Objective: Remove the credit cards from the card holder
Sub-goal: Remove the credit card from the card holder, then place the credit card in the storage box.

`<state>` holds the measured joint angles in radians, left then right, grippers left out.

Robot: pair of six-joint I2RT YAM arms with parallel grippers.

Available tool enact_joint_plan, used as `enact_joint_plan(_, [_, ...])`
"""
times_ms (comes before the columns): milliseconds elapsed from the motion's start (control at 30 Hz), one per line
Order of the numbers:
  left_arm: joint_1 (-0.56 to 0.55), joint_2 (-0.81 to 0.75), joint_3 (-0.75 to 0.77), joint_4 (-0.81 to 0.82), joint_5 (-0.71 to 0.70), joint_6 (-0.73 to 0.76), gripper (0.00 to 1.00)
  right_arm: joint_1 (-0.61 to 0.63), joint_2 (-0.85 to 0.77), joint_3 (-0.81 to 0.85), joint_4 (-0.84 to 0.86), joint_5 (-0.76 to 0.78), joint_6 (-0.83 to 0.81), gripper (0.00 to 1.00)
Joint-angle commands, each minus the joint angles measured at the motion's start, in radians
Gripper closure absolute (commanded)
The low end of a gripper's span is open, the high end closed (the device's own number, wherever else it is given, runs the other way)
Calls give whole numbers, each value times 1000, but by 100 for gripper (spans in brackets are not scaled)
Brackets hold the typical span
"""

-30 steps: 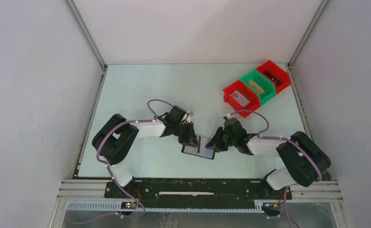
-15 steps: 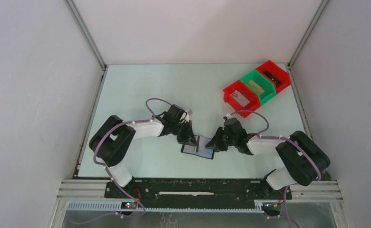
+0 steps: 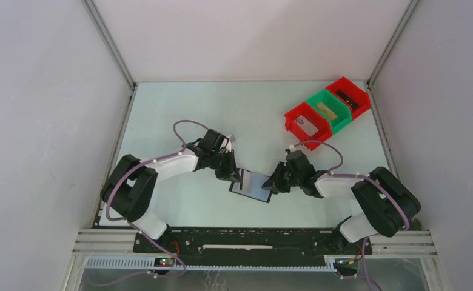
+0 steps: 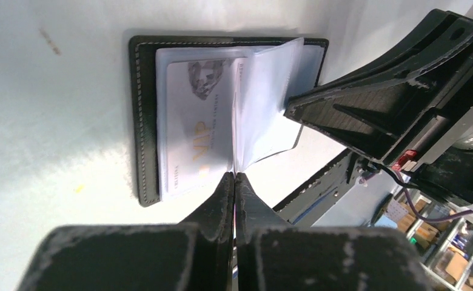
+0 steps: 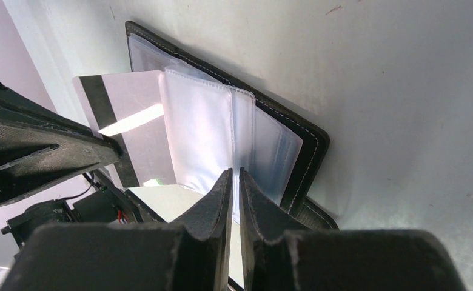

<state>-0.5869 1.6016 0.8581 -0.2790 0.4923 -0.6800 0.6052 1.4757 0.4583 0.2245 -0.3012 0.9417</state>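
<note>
Robotics lab test cell: boxed in by plain white panel walls (image 3: 40,121), pale flat tabletop (image 3: 179,109), silver aluminium frame rails (image 3: 103,241) at 6 o'clock.

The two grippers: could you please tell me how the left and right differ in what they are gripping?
The left gripper is shut on a credit card with a dark stripe; the right gripper is shut on a clear sleeve. The left gripper comes at the card holder from one side, the right gripper from the opposite side. Both are shut, low over it.
</note>
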Motion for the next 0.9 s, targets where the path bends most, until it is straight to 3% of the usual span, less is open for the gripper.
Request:
enact_joint_plan(0, [19,-99,37,-89,-54,75,100,-17,-31,-23,-76,24,-25,82])
enact_joint_plan(133, [42,-179,89,-158,-69,111,100,-38,-139,-8,-137,3,-41,73])
enact_joint_plan(300, [53,-247,149,-194,-8,132,100,-87,-302,20,-190,-51,-79,48])
enact_joint_plan(500, [55,-292,175,-103,164,75,100,-147,-404,23,-42,-251,-36,28])
enact_joint_plan(867, [62,-363,122,143,341,-73,100,-148,-391,13,375,-396,188,21])
